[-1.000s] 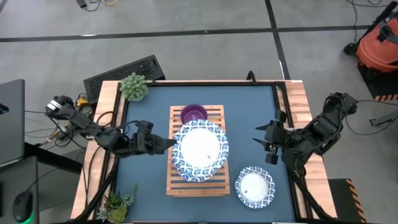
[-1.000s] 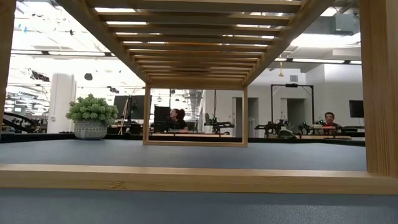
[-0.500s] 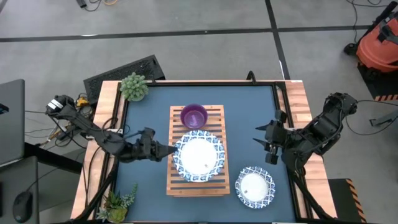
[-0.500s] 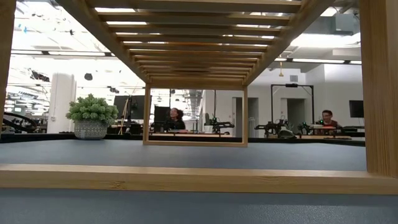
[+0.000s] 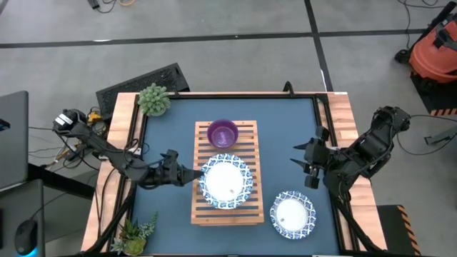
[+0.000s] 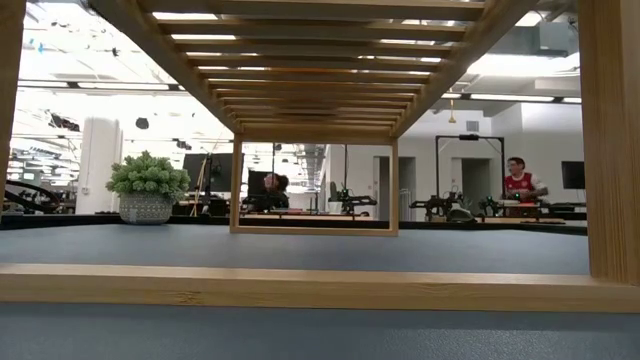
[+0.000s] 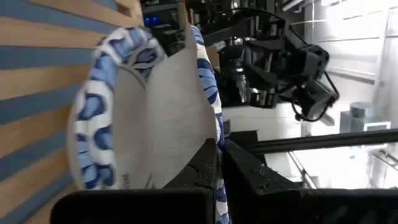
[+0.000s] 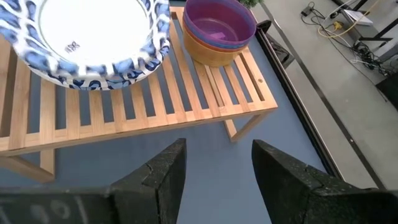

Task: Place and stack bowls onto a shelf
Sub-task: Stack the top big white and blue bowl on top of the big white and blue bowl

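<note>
1. The left gripper (image 5: 191, 174) is clamped tight on the near rim of the top white dish (image 5: 227, 181), apparently to steady it onto the stack.
2. Just past its fingertips, that stack sits on the shelf (image 5: 250, 211), leaving slats free.
3. Beyond, the purple bowl (image 5: 223, 133) tops nested bowls.
4. Farther off, the right gripper (image 5: 303, 163) waits, fingers spread and empty, near a lone dish (image 5: 292, 213) on the table.

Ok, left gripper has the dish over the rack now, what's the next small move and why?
Probably open the left gripper and let go. It is shut on the rim of the patterned dish, which sits on the dishes already stacked on the shelf, beside the purple bowl. Then back away sideways. The right gripper waits open, above the dish on the table.
</note>
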Robot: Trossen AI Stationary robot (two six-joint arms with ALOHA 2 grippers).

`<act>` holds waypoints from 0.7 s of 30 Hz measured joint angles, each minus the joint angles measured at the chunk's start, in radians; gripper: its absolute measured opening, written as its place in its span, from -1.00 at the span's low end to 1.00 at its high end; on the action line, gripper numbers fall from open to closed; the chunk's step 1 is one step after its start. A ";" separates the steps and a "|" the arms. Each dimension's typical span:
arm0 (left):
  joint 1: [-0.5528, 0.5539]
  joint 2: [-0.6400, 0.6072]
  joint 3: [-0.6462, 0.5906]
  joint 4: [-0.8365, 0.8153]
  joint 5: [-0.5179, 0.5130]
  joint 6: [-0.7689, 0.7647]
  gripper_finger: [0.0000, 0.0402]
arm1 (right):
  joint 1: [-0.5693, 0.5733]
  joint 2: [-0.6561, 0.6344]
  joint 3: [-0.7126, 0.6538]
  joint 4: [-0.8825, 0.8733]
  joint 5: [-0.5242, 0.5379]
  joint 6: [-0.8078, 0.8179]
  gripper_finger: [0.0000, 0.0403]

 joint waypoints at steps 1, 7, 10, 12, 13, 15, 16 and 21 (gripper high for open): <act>0.000 0.000 -0.006 0.000 -0.003 -0.016 -1.00 | 0.000 0.000 0.000 0.000 0.000 0.000 0.03; 0.000 0.000 -0.016 -0.004 -0.033 -0.018 -1.00 | 0.000 0.000 0.000 0.000 -0.001 0.006 0.03; 0.000 0.000 -0.016 -0.007 -0.036 -0.010 -1.00 | 0.000 0.000 0.000 0.000 -0.002 0.007 0.03; 0.000 0.000 -0.016 -0.030 -0.036 -0.031 -0.98 | 0.000 0.000 0.000 0.000 -0.005 0.008 0.03; 0.000 0.000 -0.016 -0.048 -0.037 -0.047 -0.97 | 0.000 0.000 0.000 0.000 -0.007 0.008 0.03; 0.000 0.000 -0.016 -0.079 -0.037 -0.069 -0.91 | 0.000 0.000 0.000 0.000 -0.008 0.008 0.03; 0.000 0.000 -0.016 -0.087 -0.038 -0.076 -0.87 | 0.000 0.000 0.000 0.000 -0.008 0.008 0.03; 0.000 0.000 -0.016 -0.099 -0.039 -0.084 -0.60 | 0.000 0.000 0.000 0.000 -0.009 0.008 0.03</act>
